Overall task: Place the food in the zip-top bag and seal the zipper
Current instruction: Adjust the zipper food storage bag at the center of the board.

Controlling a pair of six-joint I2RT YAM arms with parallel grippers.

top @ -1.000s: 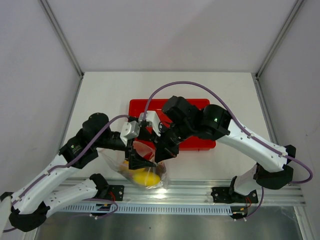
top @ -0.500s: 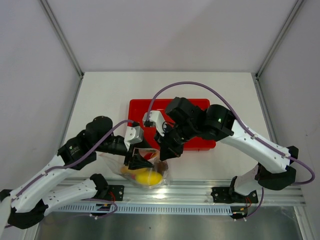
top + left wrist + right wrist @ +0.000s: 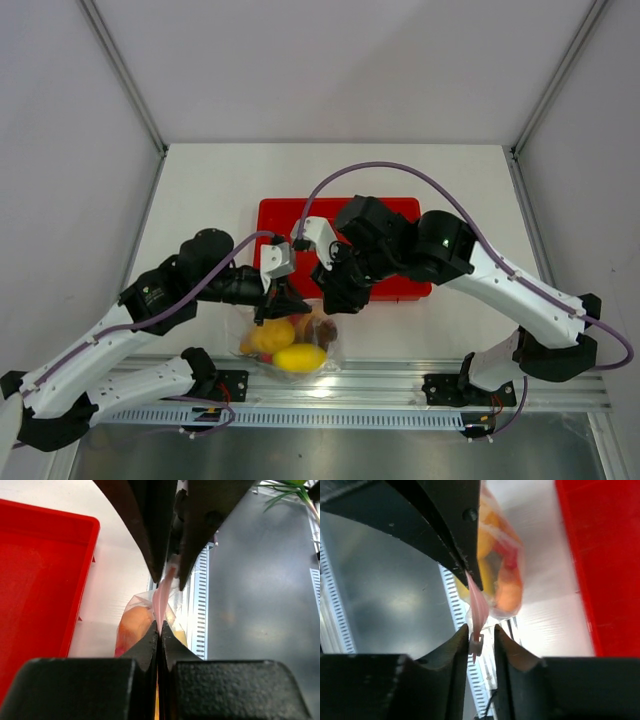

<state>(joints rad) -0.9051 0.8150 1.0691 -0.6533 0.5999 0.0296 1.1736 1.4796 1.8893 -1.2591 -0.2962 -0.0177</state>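
The zip-top bag (image 3: 292,345) hangs at the table's near edge with two yellow fruits (image 3: 298,357) and other food inside. Orange chunks (image 3: 507,592) show through the plastic. My left gripper (image 3: 272,308) is shut on the pink zipper (image 3: 165,587), its tips (image 3: 159,624) pinching the strip. My right gripper (image 3: 330,303) is at the strip's other end. Its jaws (image 3: 481,629) stand a little apart around the zipper (image 3: 479,607) and a small white slider (image 3: 476,644), which rests against one finger. The two grippers face each other closely.
The red tray (image 3: 400,215) lies just behind the grippers and under the right arm; it also shows as the red tray (image 3: 40,570) on the left wrist view's left side. The slotted metal rail (image 3: 330,385) runs along the near edge below the bag.
My left gripper moved to the bag's mouth and closed on the zipper strip. My right gripper's jaws parted. The bag now hangs more upright between them.
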